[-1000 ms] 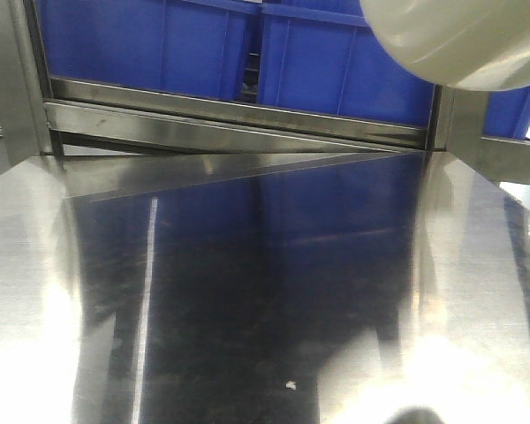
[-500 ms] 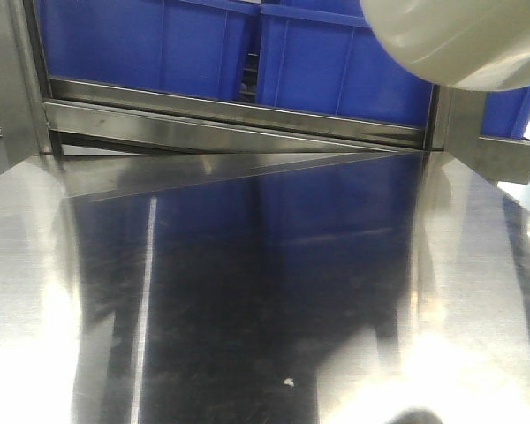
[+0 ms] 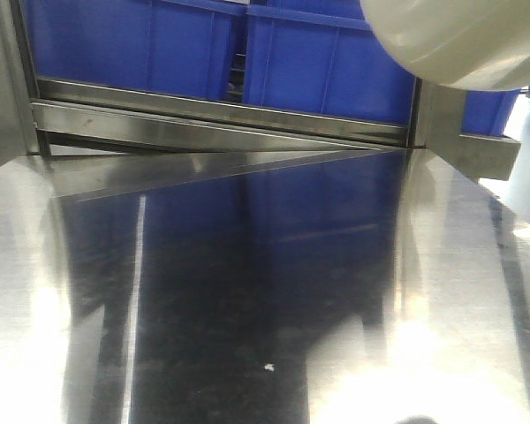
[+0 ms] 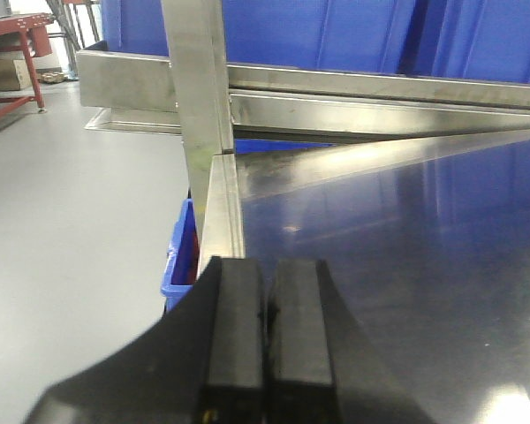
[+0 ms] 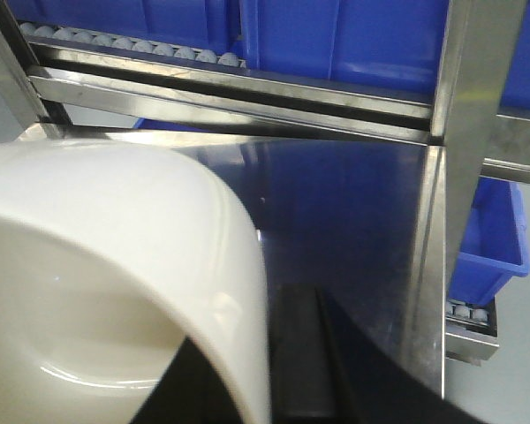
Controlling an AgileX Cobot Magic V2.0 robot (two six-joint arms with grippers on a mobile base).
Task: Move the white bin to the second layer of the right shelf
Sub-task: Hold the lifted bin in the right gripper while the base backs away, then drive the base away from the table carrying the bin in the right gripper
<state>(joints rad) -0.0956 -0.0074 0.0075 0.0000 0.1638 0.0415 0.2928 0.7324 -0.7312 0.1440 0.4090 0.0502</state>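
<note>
Our right gripper [image 5: 278, 362] is pinching the white bin [image 3: 459, 40] by its rim, up high on the right. Our left gripper [image 4: 265, 344] is closed and empty. The roller level [image 5: 124, 42] lies farther ahead, under blue crates [image 3: 203, 44].

We see grey floor [image 4: 62, 221] at lower left, a red bench [image 4: 13, 26] upper left, and blue crates [image 3: 185, 44] across the top.
</note>
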